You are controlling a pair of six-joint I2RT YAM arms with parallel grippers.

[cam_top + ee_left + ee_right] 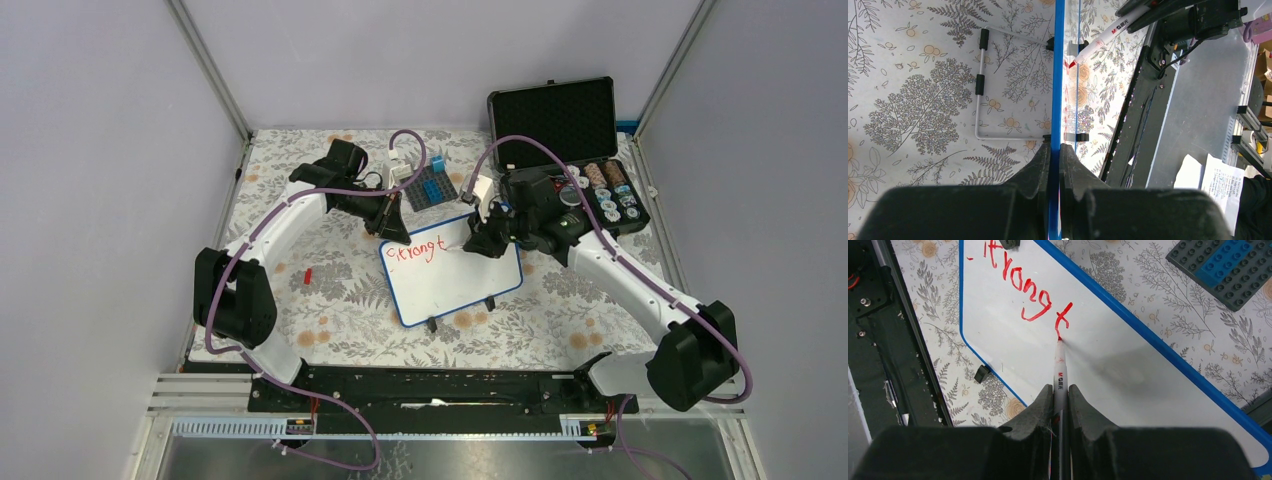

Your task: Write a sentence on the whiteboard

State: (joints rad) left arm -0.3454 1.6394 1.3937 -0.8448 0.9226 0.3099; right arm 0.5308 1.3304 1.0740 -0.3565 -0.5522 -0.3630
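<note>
White arm links [290,215], blk joints [235,300], purple cables [520,138], blk fingers [1035,412].

The top camera is looking down from high above and behind the two arm bases, well back and taking in the whole table [330,290]. The left wrist camera is peering past the left gripper [1055,148], close in and edge-on along the blue rim of the whiteboard [1058,75], while the right wrist camera is gazing past the right gripper [1060,388] straight onto the board's face from very near. All three are sharing that board, and both wrist views are catching the marker [1060,376].
</note>
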